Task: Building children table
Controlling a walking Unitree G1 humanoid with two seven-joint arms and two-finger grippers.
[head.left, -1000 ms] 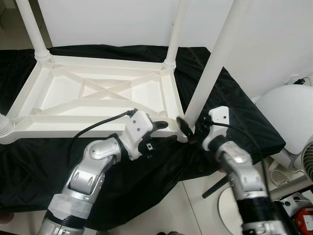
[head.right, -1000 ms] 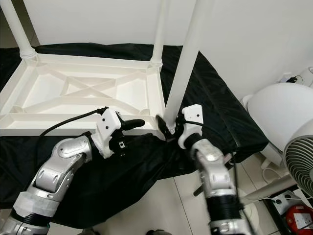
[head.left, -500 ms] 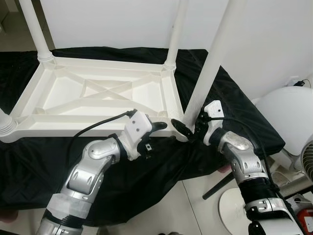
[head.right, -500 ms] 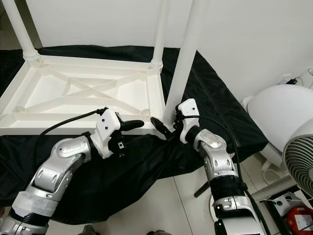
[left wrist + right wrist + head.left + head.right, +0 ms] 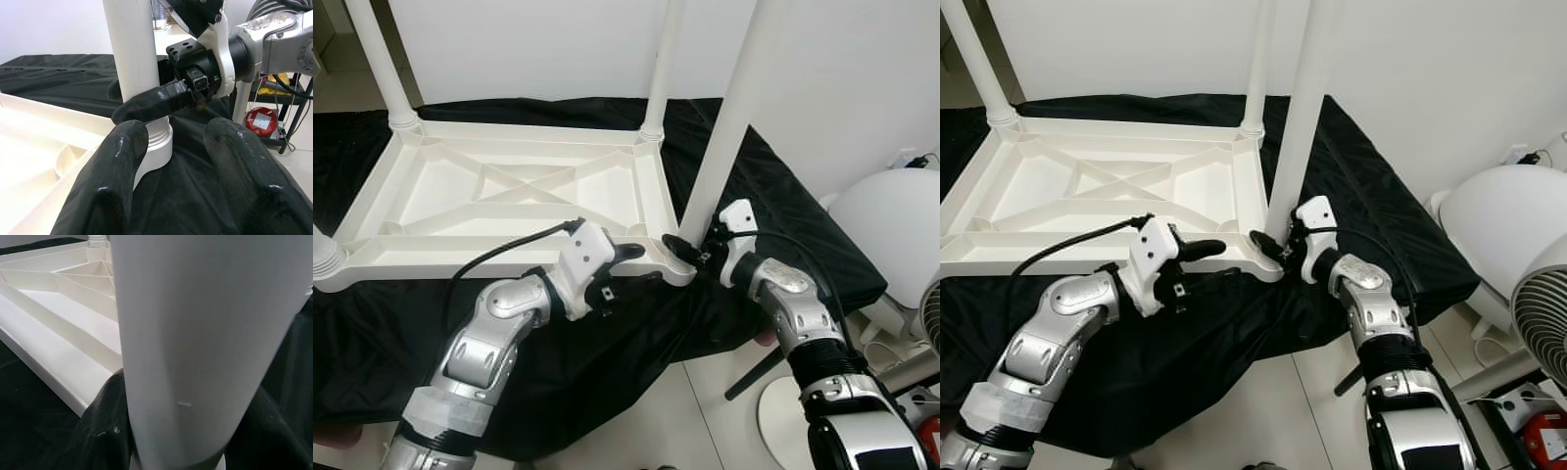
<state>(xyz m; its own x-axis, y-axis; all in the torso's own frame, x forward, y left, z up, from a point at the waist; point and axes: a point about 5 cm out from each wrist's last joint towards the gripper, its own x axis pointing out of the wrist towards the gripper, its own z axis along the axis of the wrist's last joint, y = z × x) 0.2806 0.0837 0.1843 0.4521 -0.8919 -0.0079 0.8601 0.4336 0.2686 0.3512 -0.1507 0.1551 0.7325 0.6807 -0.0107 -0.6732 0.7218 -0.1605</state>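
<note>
Black cloth [image 5: 773, 186] covers a raised work table beneath an upside-down white children's table [image 5: 509, 196], its legs pointing up. At the near right corner, the right gripper [image 5: 1273, 247] has its fingers pinching the base of a white leg [image 5: 720, 147] standing upright in its corner socket. The left gripper [image 5: 631, 257] sits just beside that corner, fingers [image 5: 117, 171] spread apart, holding nothing.

You're in a home room: tiled floor [image 5: 705, 431], plain white wall [image 5: 538, 49], a standing fan [image 5: 1538, 323] beside you.
</note>
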